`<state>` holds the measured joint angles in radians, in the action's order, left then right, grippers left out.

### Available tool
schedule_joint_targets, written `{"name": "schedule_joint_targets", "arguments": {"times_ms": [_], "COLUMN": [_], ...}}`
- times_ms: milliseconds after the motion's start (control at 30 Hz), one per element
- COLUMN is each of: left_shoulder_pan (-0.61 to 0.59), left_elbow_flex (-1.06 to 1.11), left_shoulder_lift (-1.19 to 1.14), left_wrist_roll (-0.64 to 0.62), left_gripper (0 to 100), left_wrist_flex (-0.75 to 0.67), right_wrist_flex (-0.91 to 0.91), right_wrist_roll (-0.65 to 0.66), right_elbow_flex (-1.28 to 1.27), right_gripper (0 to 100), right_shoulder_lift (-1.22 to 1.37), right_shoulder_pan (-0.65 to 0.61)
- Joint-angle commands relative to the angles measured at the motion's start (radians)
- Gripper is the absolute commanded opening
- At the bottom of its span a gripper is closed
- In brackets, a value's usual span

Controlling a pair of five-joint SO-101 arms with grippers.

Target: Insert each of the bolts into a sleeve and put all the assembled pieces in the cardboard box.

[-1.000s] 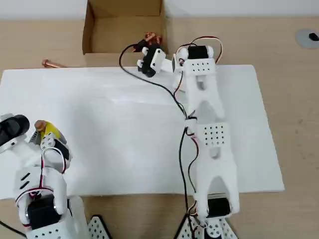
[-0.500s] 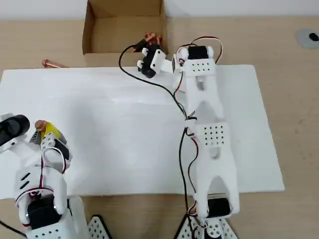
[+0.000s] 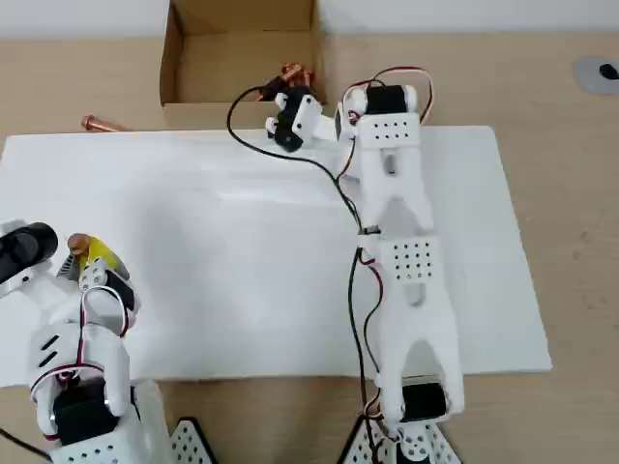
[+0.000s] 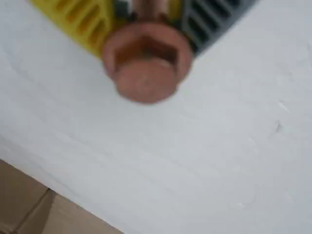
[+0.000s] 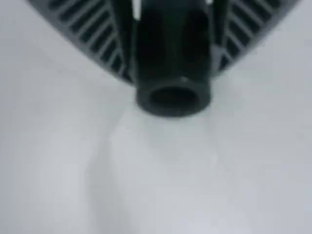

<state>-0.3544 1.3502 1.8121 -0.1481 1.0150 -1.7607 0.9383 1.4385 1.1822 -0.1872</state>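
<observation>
The left gripper [image 3: 83, 253] pinches a copper bolt [image 4: 146, 66] between its yellow and dark fingers, low over the left part of the white sheet [image 3: 242, 251]. The head sticks out and the shank is hidden between the fingers. The right gripper [image 3: 288, 124] is clamped on a black sleeve [image 5: 173, 73] with its open bore showing, at the far edge of the sheet, just in front of the cardboard box [image 3: 172, 58]. The two parts are well apart, so the likeliest trouble is at the meeting. If the bolt arrives tilted or off the bore's line, it will probably jam on the rim and twist in the fingers, or push the sleeve out of its grip. With the head as the free end, the shank may not reach the bore at all. More copper pieces [image 3: 295, 72] sit by the box's right wall, just beyond the right gripper, so a careless swing there could knock them or shove the box. A loose bolt [image 3: 102, 124] lies on the table to the left of the box and could roll if it were brushed
</observation>
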Motion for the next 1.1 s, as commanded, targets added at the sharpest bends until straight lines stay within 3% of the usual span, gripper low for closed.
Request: {"name": "schedule_joint_targets", "arguments": {"times_ms": [0, 300, 500, 733, 867, 1067], "left_shoulder_pan": [-0.002, 0.023, 0.021, 0.021, 0.026, 0.028], "left_elbow_flex": [-0.054, -0.126, -0.204, -0.29, -0.347, -0.404], "left_shoulder_lift": [0.012, 0.012, 0.012, 0.012, 0.012, 0.012], "left_wrist_roll": [0.008, 0.219, 0.276, 0.275, 0.272, 0.27], "left_gripper": [1, 1, 1, 1, 1, 1], "left_wrist_flex": [-0.032, -0.031, -0.031, -0.021, 0.054, 0.158], "right_wrist_flex": [-0.028, -0.028, -0.028, -0.029, -0.031, -0.032], "right_wrist_roll": [-0.051, -0.164, -0.249, -0.466, -0.643, -0.844], "right_elbow_flex": [0.194, 0.228, 0.228, 0.222, 0.216, -0.047], "right_gripper": [3.3, 3.3, 3.3, 0.9, 1.1, 1.1], "right_shoulder_lift": [-0.016, -0.217, -0.412, -0.664, -0.766, -0.952], "right_shoulder_pan": [-0.025, -0.054, -0.111, -0.171, -0.182, -0.197]}}
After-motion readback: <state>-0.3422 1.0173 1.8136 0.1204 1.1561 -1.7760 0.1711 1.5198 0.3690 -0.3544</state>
